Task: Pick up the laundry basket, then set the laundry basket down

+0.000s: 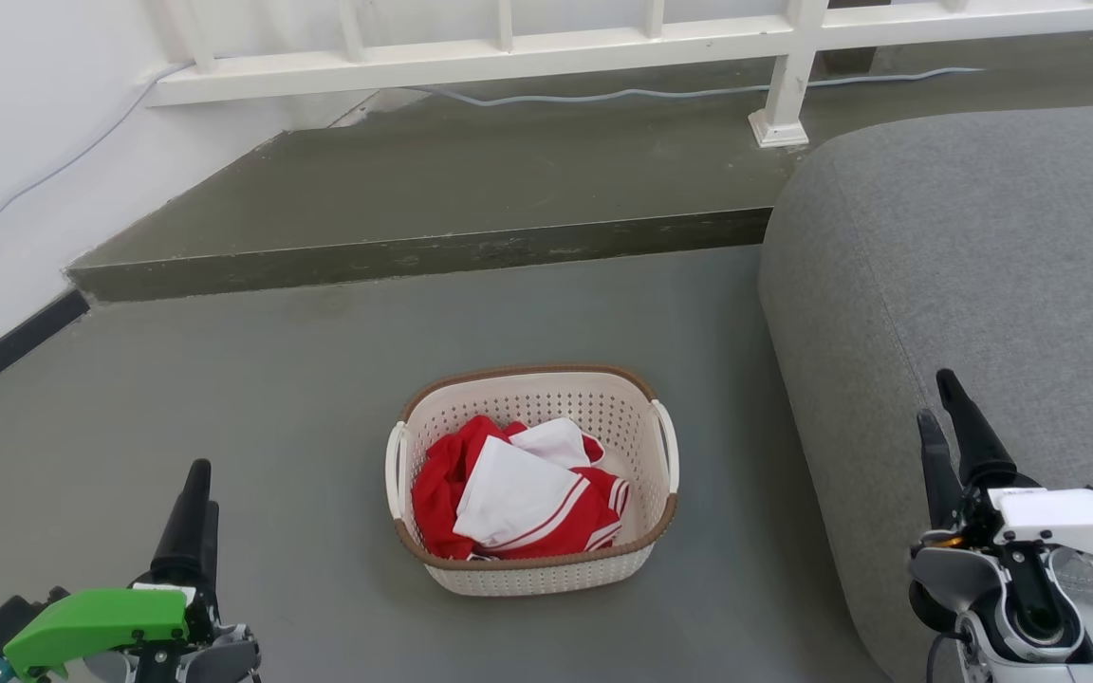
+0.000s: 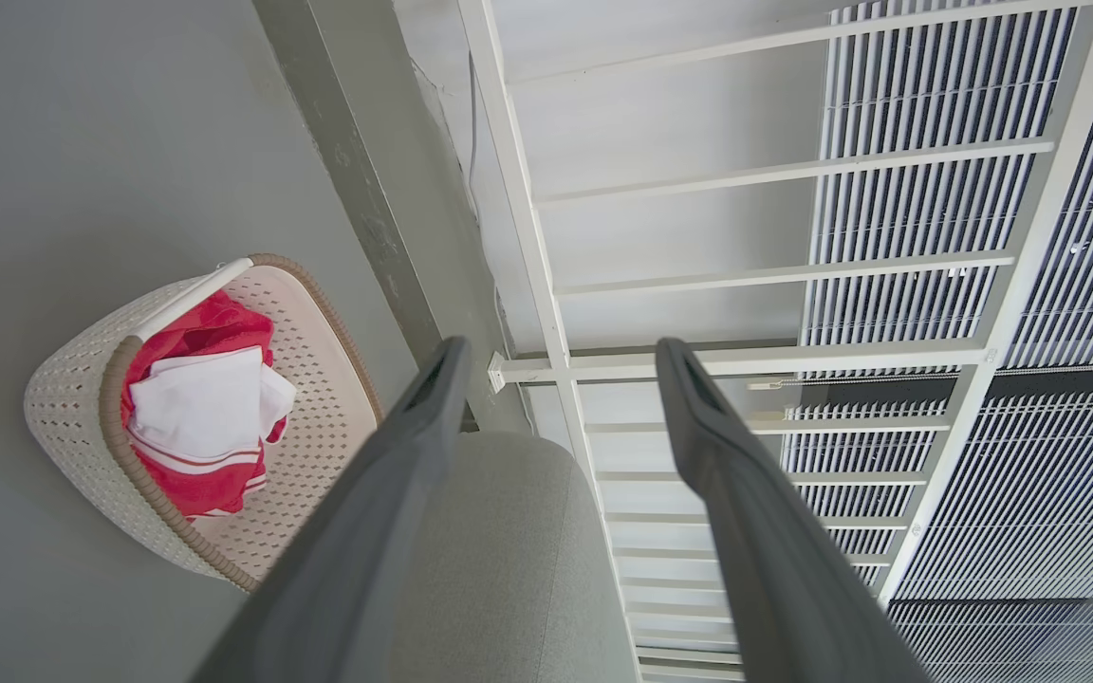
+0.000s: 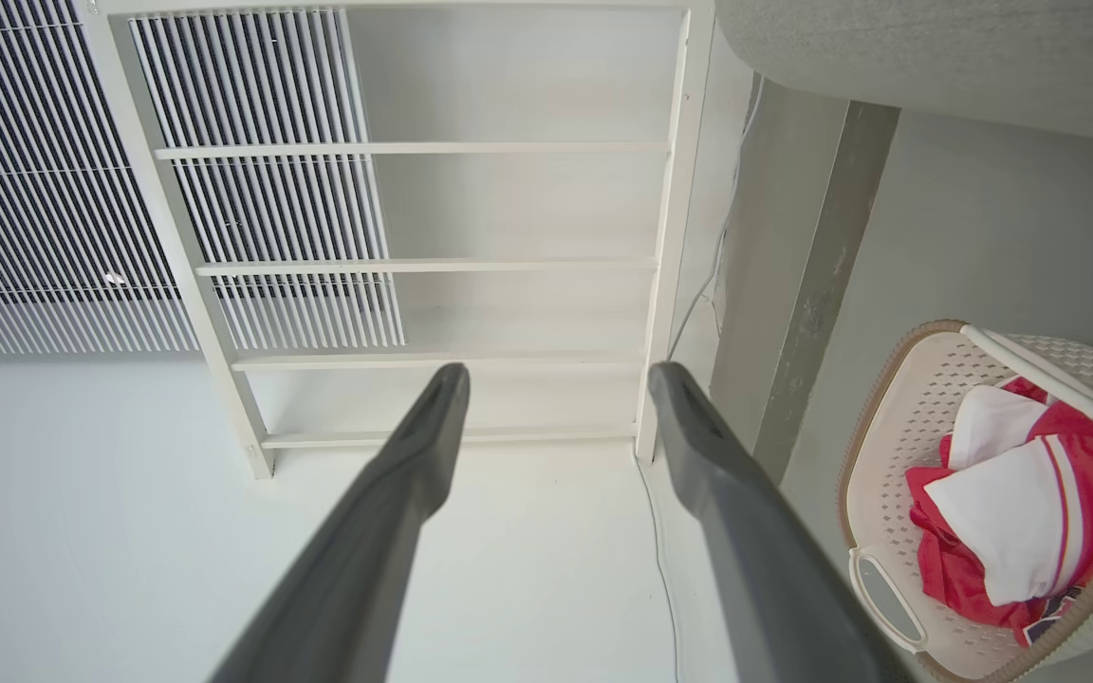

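Observation:
The laundry basket (image 1: pixel 546 575), cream-white and perforated with a brown rim and white side handles, stands on the grey floor in the middle of the head view. It holds red and white clothes (image 1: pixel 518 493). My left gripper (image 1: pixel 203 484) is low at the left, well apart from the basket, open with nothing between its fingers. My right gripper (image 1: pixel 935 396) is at the right in front of the sofa, also open with nothing in it. In the left wrist view the basket (image 2: pixel 72 398) lies left of the open gripper (image 2: pixel 563 349). In the right wrist view the basket (image 3: pixel 898 408) is at the lower right of the open gripper (image 3: pixel 559 370).
A grey sofa (image 1: pixel 964 285) stands close to the basket's right side. A raised concrete step (image 1: pixel 414 256) runs behind it, with a white railing (image 1: pixel 509 47) and a pale cable (image 1: pixel 603 95) beyond. A white wall (image 1: pixel 15 142) bounds the left.

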Available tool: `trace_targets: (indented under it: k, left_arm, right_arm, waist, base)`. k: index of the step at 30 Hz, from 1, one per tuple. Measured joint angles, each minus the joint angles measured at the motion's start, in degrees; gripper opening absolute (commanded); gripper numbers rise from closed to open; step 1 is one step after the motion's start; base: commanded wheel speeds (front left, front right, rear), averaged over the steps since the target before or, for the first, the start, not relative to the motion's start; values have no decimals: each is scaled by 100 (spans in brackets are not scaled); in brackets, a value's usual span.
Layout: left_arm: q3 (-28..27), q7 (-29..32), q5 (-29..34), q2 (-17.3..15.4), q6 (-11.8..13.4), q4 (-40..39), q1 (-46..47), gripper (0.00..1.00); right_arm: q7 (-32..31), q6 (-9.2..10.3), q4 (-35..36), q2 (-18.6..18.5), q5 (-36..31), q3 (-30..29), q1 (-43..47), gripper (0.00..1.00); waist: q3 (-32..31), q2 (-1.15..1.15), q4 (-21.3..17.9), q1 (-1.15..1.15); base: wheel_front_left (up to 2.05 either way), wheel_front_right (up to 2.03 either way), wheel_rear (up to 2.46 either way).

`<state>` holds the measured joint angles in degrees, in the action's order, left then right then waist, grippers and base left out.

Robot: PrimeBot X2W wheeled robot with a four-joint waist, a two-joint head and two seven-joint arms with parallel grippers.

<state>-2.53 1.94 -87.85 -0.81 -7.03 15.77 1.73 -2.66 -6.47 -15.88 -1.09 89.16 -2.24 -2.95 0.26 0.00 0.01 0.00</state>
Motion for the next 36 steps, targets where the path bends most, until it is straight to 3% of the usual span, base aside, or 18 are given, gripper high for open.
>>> trace_targets:
  k: [19, 27, 36]
  left_arm:
    - [393, -402, 1212, -191, 0, -221, 12, 100]
    - [485, -564, 2192, -312, 7, -341, 81, 100]
    - [676, -712, 3236, -420, 186, -449, 122, 100]
  right_arm:
    - [460, -1, 167, -271, -1044, 617, -184, 100]
    - [627, -3, 169, -410, -1725, 865, -265, 100]
    - [792, 47, 169, -516, -2514, 1151, -392, 100]
  waist:
    - [9, 0, 9, 0]
    - [26, 0, 19, 0]
    - [61, 0, 18, 0]
  base:
    - [0, 0, 0]
    - [0, 0, 0]
    - [0, 0, 0]
